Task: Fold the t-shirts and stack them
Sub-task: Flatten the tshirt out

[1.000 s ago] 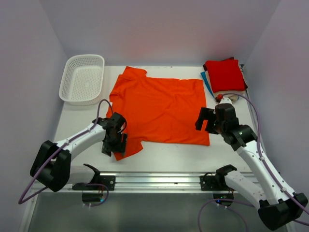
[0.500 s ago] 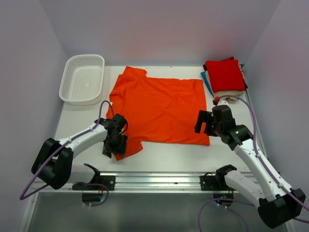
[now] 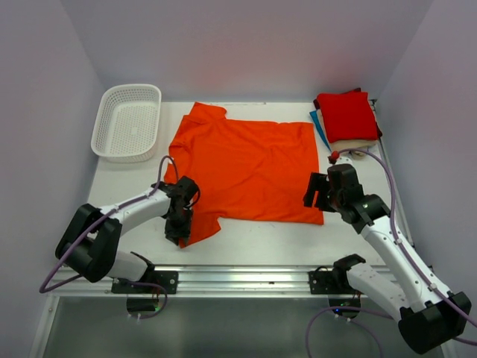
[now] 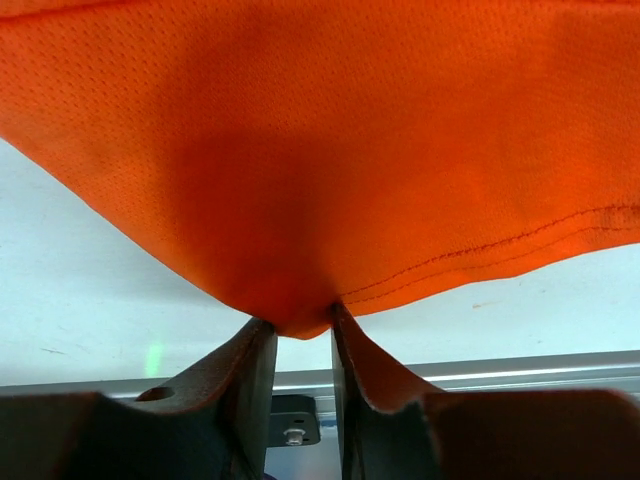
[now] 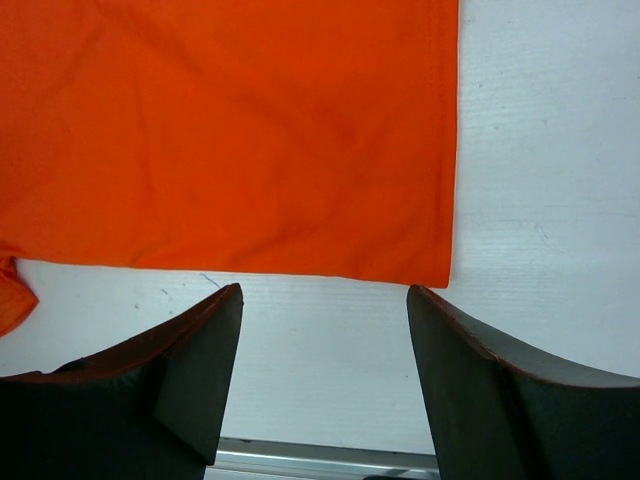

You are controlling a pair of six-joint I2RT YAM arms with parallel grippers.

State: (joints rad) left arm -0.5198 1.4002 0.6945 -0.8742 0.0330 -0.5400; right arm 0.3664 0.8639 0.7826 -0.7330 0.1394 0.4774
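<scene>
Orange t-shirt (image 3: 250, 168) lies flat mid-table (image 3: 253, 239), neck toward 9 o'clock, hem toward 3. Left gripper (image 4: 300, 330) is at the 7 o'clock sleeve (image 3: 197, 227), fingers closing around its corner. Right gripper (image 5: 325, 295) hovers at the shirt's 5 o'clock corner (image 5: 445, 275), fingers spread over bare table, nothing between them.

We judge the step to be taking the near edge to fold it toward 12 o'clock. To do it well:
- Right slides toward 12 so the corner enters the gap, then closes on both layers.
- We can't tell whether left's pinch will hold both layers.
- Both lift together, level, cloth taut between them.

Folded stack (image 3: 346, 119), red on top, waits at 2 o'clock. Basket (image 3: 127, 121) is at 10 o'clock.
</scene>
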